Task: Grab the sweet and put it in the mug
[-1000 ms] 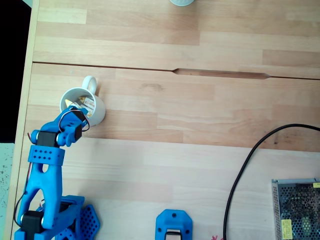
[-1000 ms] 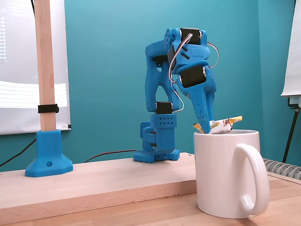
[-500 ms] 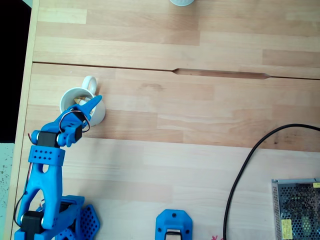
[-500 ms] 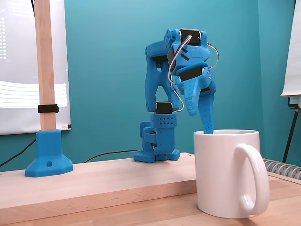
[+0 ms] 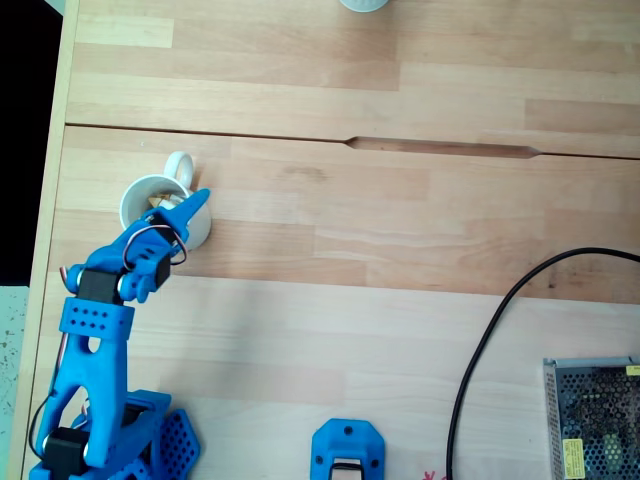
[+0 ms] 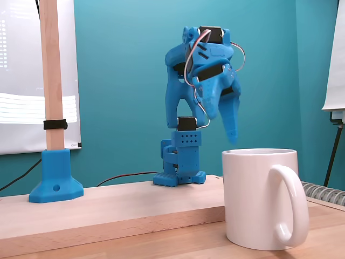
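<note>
On the left side of the wooden table (image 5: 400, 330), as a fixed view looking down shows it, the white mug (image 5: 150, 196) stands upright with its loop handle pointing toward the top of that picture. Inside its rim a small pale and yellow-orange shape shows, which appears to be the sweet (image 5: 160, 205), lying in the mug; it is small and partly covered by the arm, so its exact pose cannot be told. Over the mug's near rim hangs the blue gripper (image 5: 178, 212), one finger (image 5: 192, 201) tipped out across the edge of the rim. From the side, in a fixed view at table level, the gripper (image 6: 223, 121) hangs above the mug (image 6: 261, 197) and clear of it, with a gap between the long finger's (image 6: 232, 121) tip and the rim. Its jaws stand spread, the long finger hanging down and the shorter one angled away to the left, with nothing between them. The sweet lies below the jaws, inside the mug, apart from both fingers. Behind the gripper the arm's blue base (image 6: 180, 162) stands on the table. A black cable (image 5: 500, 330) curves across the right of the table toward a metal mesh box (image 5: 595, 415) at the lower right corner, well apart from the mug
</note>
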